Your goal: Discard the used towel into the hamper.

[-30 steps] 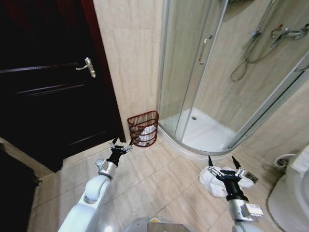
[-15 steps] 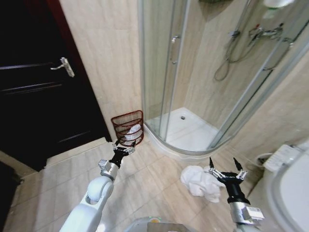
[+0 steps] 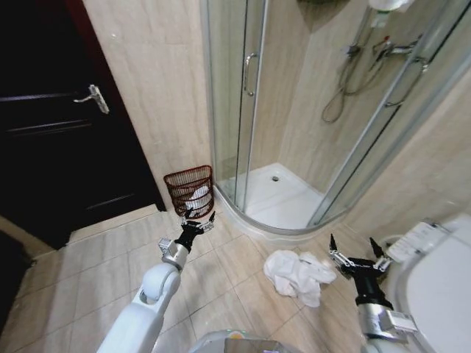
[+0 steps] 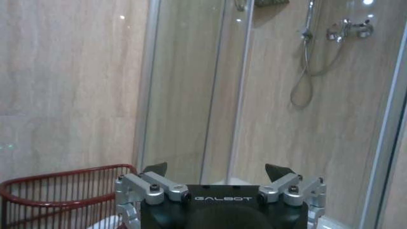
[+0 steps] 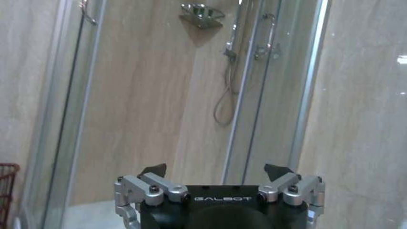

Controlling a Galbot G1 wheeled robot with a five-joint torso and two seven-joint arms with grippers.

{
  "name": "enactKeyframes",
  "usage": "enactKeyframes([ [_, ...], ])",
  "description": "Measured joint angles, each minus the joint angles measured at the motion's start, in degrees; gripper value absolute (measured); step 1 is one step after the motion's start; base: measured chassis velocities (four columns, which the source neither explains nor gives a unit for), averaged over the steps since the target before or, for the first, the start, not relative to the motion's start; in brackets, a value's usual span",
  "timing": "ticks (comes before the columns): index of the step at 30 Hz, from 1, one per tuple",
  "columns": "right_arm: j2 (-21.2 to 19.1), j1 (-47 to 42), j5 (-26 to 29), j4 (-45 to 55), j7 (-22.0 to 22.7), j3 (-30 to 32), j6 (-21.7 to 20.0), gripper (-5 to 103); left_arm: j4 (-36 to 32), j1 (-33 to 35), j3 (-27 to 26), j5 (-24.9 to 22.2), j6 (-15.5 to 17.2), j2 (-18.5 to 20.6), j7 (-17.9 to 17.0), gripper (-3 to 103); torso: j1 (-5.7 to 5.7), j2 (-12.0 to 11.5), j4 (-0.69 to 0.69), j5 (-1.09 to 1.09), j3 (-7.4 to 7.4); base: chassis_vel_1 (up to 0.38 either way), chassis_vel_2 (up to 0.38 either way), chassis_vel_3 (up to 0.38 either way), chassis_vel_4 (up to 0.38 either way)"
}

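A crumpled white towel (image 3: pixel 296 272) lies on the tiled floor in front of the shower. The reddish-brown slatted hamper (image 3: pixel 189 190) stands against the wall beside the shower door, with something white inside; its rim also appears in the left wrist view (image 4: pixel 60 188). My left gripper (image 3: pixel 197 220) is open, held out low just in front of the hamper. My right gripper (image 3: pixel 357 251) is open too, hovering just right of the towel, holding nothing. Both wrist views show spread fingertips (image 4: pixel 154 168) (image 5: pixel 153 169).
A curved glass shower enclosure (image 3: pixel 243 110) with a raised white tray (image 3: pixel 280 202) fills the middle. A dark door (image 3: pixel 51 125) is on the left. A white toilet (image 3: pixel 434 279) sits at the right, close to my right arm. Open tile lies between towel and hamper.
The camera has swung right and the whole view shifted: hamper and towel now sit further left in the picture. Both grippers stay open and empty.
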Motion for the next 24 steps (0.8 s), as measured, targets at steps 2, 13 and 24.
enactKeyframes([
  [2, 0.0, 0.1, -0.1, -0.2, 0.0, 0.0, 0.0, 100, 0.1, -0.1, 0.0, 0.0, 0.0, 0.0, 0.0, 100, 0.00, 0.0, 0.01, 0.01, 0.00, 0.000, 0.000, 0.000, 0.000],
  [13, 0.0, -0.4, -1.3, -3.1, 1.3, 0.5, 2.2, 100, 1.9, -0.8, -1.1, 1.8, -3.7, -1.1, 0.6, 100, 0.01, 0.0, 0.03, 0.01, 0.01, 0.000, 0.000, 0.000, 0.000],
  [24, 0.0, 1.0, -2.5, -5.7, 3.1, -0.3, 0.4, 100, 5.3, -3.0, 0.0, 6.0, -5.7, -1.5, 1.1, 100, 0.01, 0.0, 0.03, 0.01, 0.00, 0.000, 0.000, 0.000, 0.000],
])
